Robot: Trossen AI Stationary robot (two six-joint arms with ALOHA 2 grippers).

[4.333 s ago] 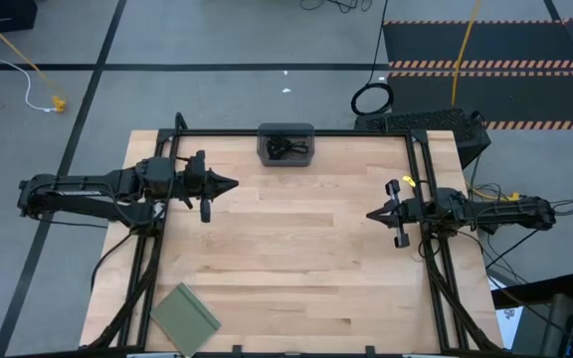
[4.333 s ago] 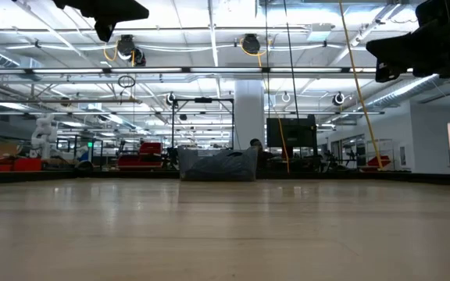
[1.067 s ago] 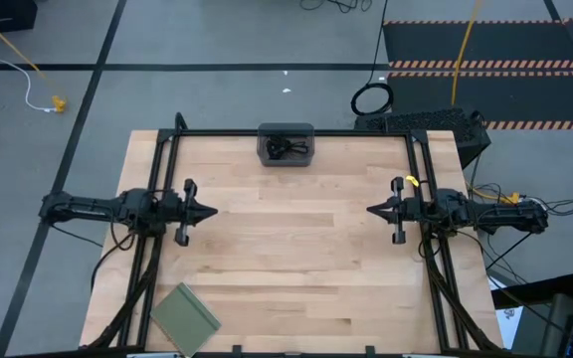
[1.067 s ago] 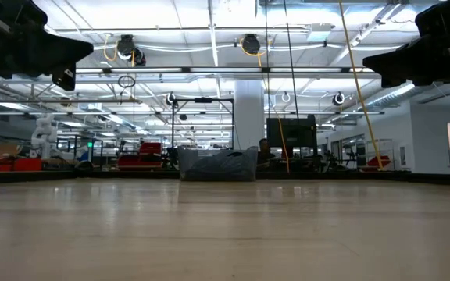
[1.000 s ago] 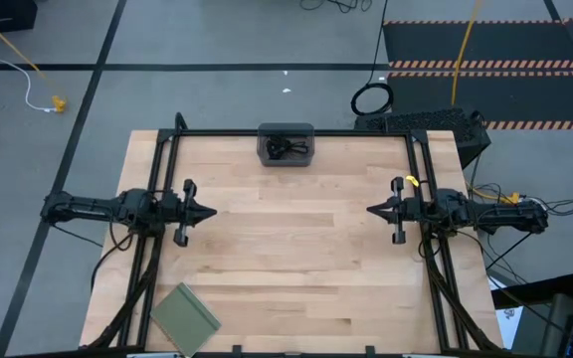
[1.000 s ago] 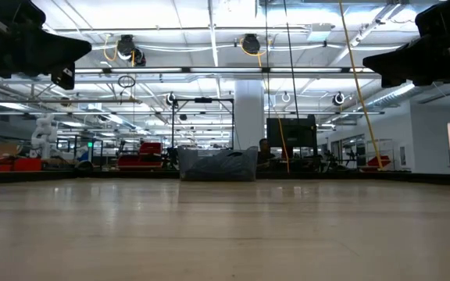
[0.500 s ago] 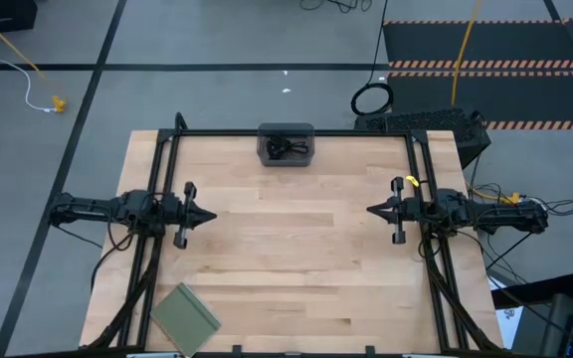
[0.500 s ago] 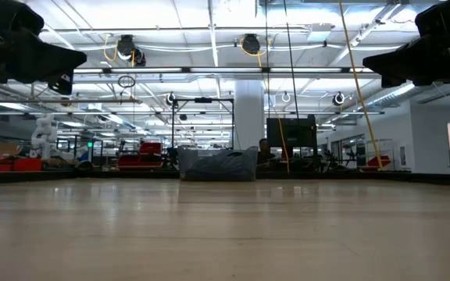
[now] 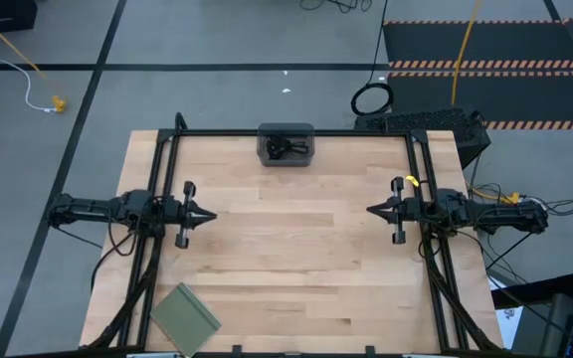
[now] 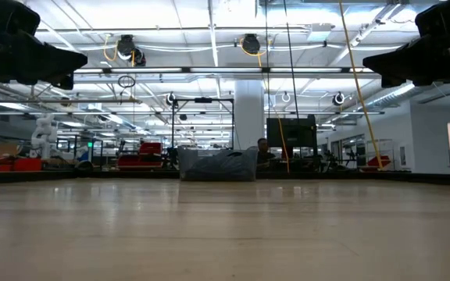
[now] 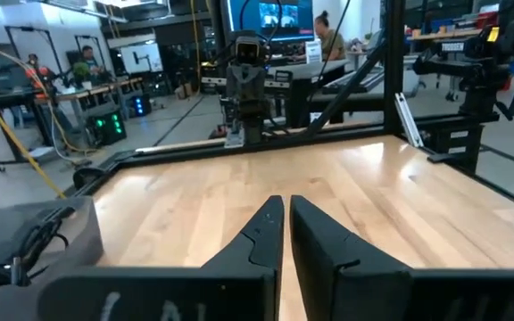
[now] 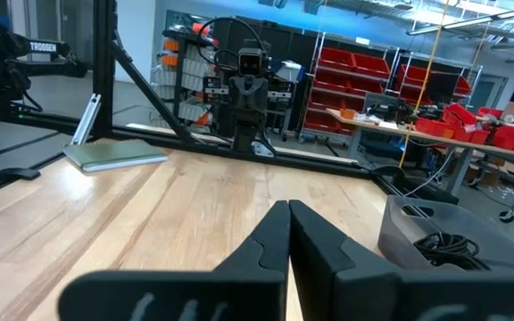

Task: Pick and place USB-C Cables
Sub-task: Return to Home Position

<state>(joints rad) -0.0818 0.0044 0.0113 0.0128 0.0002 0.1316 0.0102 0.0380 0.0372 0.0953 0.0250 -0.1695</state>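
The USB-C cables (image 9: 286, 149) lie as a dark tangle inside the dark grey tray (image 9: 263, 145) at the middle of the table's far edge. They also show as black cords (image 12: 446, 244) in the right wrist view and as cords (image 11: 30, 244) in the left wrist view. I cannot make out a purple-blue strand. My left gripper (image 9: 213, 216) hovers over the table's left side, shut and empty. My right gripper (image 9: 369, 211) hovers over the right side, shut and empty. Both point toward the table's middle, well away from the tray.
A flat green pad (image 9: 185, 316) lies at the table's near left corner, also the pad (image 12: 114, 154) in the right wrist view. A black frame (image 9: 296, 132) borders the table. The wide wooden middle (image 9: 286, 239) lies between the grippers. The tray (image 10: 218, 165) stands at the far edge.
My left gripper has sunk a little and drawn slightly back toward the table's left edge, staying shut. The right arm has shifted slightly, and the cables in the tray have kept still.
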